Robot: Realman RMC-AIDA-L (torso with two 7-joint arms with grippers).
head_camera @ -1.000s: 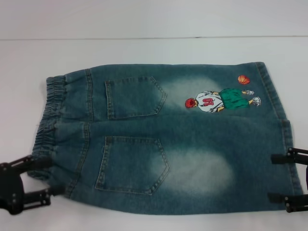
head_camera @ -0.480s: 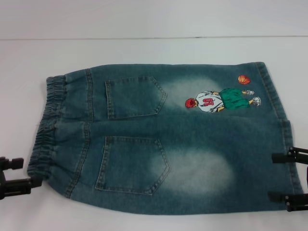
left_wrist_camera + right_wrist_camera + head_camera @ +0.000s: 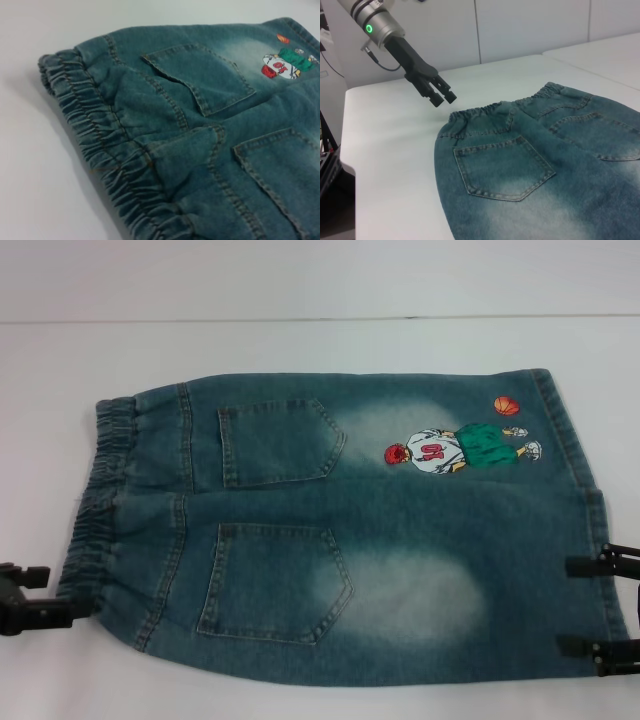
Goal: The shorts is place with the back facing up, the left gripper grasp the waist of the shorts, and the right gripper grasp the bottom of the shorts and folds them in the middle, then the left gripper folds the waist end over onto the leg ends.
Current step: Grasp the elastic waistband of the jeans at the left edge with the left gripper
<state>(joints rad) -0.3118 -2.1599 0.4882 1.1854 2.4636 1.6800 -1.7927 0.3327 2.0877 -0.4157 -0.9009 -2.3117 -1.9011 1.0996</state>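
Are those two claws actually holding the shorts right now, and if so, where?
No. The left gripper hovers open just off the waist; the right gripper sits open at the hem of the shorts, not clamped.

Bright, even light; soft focus

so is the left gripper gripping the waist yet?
No. In the right wrist view the left gripper hangs above the table just off the waist, fingers apart with no denim between them.
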